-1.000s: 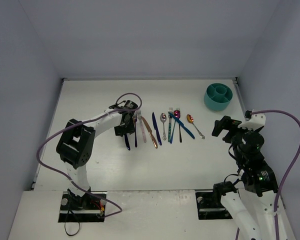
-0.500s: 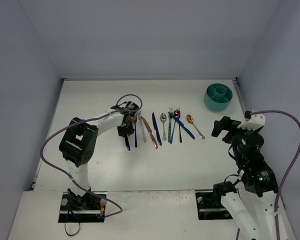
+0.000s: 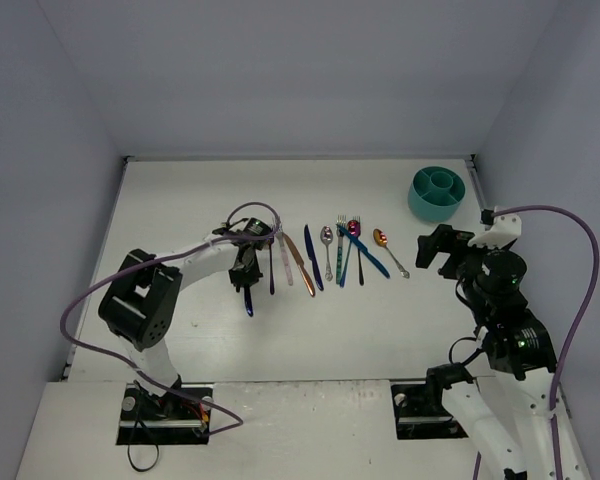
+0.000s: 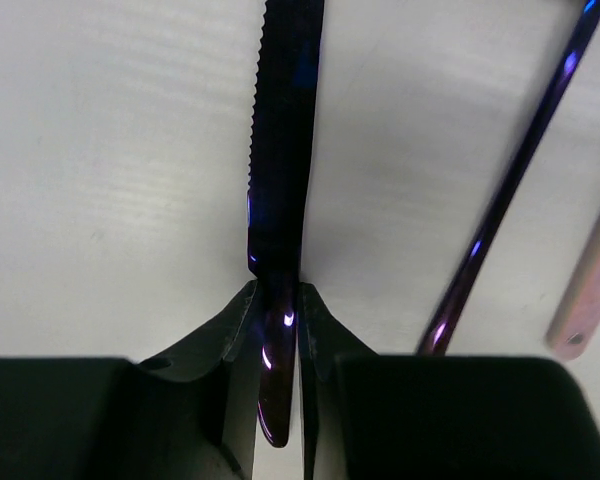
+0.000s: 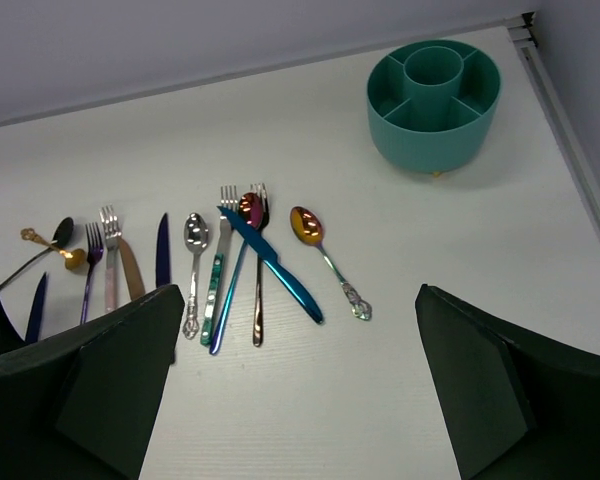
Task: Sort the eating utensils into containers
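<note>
- Table (image 3: 180,190): white, walled on three sides.
- Utensil row (image 3: 327,245): lies side by side at table centre, handles toward 6 o'clock.
- Right gripper (image 3: 435,250): at 3 o'clock of the row, above the table, jaws spread wide, nothing between them.
- Left gripper (image 4: 276,300): at the row's 9 o'clock end, fingers clamped on the handle of a dark blue knife (image 4: 285,150).
- Teal caddy (image 5: 430,145): upright at the table's 1 o'clock corner, well apart from the row.
- Knife: serrated blade points away from the wrist.
</note>
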### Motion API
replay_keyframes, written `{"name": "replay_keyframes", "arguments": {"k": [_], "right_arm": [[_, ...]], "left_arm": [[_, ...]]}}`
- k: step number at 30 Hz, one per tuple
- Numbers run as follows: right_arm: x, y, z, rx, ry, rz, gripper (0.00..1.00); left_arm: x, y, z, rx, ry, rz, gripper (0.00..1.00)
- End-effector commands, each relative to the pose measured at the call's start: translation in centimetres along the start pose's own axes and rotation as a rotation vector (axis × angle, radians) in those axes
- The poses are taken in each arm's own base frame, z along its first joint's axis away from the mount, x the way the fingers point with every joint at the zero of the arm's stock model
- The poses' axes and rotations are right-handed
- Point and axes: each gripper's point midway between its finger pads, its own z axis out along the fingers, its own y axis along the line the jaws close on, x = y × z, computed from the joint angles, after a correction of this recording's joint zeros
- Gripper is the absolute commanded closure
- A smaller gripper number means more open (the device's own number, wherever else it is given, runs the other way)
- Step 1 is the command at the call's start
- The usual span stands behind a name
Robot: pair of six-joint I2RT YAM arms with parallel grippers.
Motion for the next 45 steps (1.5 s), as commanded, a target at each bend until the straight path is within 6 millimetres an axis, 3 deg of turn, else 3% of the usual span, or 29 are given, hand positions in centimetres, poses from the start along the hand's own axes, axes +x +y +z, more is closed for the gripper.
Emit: {"name": "replay_keyframes", "arguments": {"k": [1, 5, 12, 20, 28, 35, 40, 45], "right_arm": [[-2.2, 3.2, 0.8, -0.133, -0.015, 0.034, 0.00], [-1.4, 5.0, 2.3, -0.202, 0.065, 0.048, 0.00], [0.1, 10.6, 4.7, -0.427, 0.217, 0.125, 0.10], [-0.7, 16.9, 4.9, -0.568, 0.216, 0.126, 0.16], [1.4, 23.0, 4.4, -0.671, 0.267, 0.109, 0.16], [2.9, 24.3, 5.3, -0.639, 0.282, 0.103, 0.17], [3.6, 25.2, 5.4, -0.654, 0.291, 0.102, 0.18], [4.3, 25.3, 6.0, -0.642, 0.297, 0.108, 0.30]], "left_arm": [[0.9, 1.5, -2.8, 0.022, -0.033, 0.024, 1.00], [0.4, 1.2, -6.0, 0.094, -0.140, 0.107, 1.00], [-2.1, -3.1, -14.5, 0.361, -0.417, 0.330, 1.00], [-2.1, -7.2, -21.6, 0.599, -0.615, 0.514, 1.00], [-2.0, -10.0, -25.5, 0.715, -0.707, 0.569, 1.00], [-2.4, -11.1, -27.4, 0.759, -0.754, 0.566, 1.00], [-1.9, -11.9, -27.6, 0.770, -0.754, 0.591, 1.00], [-1.8, -12.5, -27.9, 0.783, -0.769, 0.591, 1.00]]}}
